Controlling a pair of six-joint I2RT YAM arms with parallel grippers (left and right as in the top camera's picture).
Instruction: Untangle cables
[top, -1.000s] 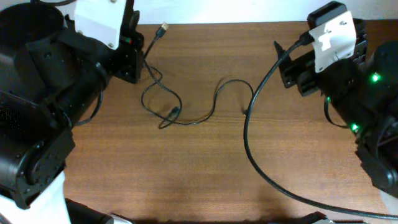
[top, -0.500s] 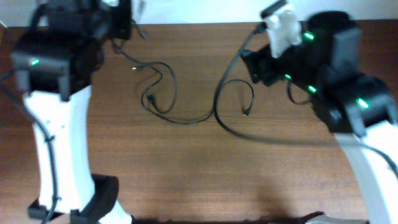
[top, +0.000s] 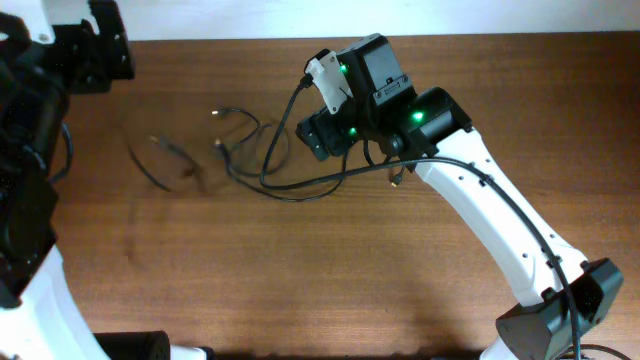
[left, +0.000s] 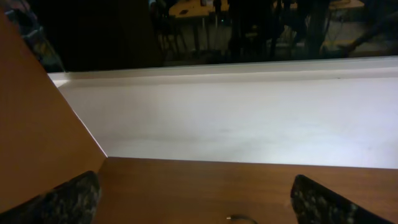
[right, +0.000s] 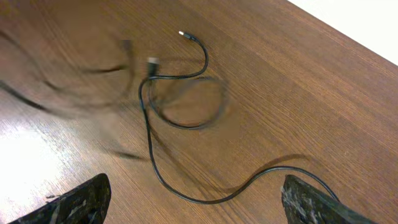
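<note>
Overhead view: thin black cables (right: 147, 130) stretch left-to-right, looping left of the right gripper (right: 196, 202); leftmost strands blurred. Right and left gripper (left: 196, 202) fingers spread apart, empty.

Legible text, labels, brands, numbers, signs: none in any view.
- Right arm housing (top: 378, 72): green lights were lit, but no lettering could be read.
- Cables (right: 204, 56): no readable marking.
- Counter (top: 300, 280): plain wood grain, no marking.
- Background beyond the counter in the left wrist view: too dark to read.
</note>
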